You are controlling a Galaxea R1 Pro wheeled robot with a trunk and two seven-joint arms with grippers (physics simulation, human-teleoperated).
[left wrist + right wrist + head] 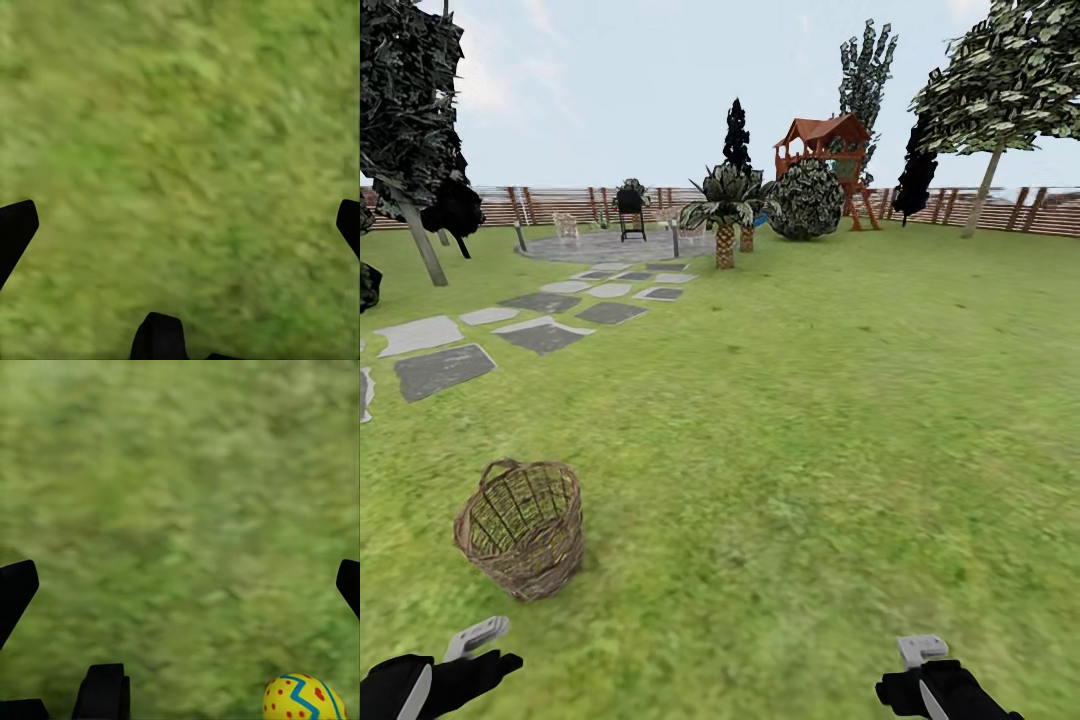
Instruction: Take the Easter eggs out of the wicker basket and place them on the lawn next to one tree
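Both grippers hung low over the lawn (810, 420), left gripper (455, 665) and right gripper (925, 675) spread open, holding nothing. One Easter egg (304, 699) lay on grass beside the right gripper. Ahead-left, nearer the left arm, the wicker basket (522, 528) leaned, mouth tilted toward the robot.

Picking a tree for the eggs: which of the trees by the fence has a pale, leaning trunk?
The tree at far right, past the playhouse: its slim pale trunk leans under a light green crown. The dark cone-shaped trees along the fence stand upright.
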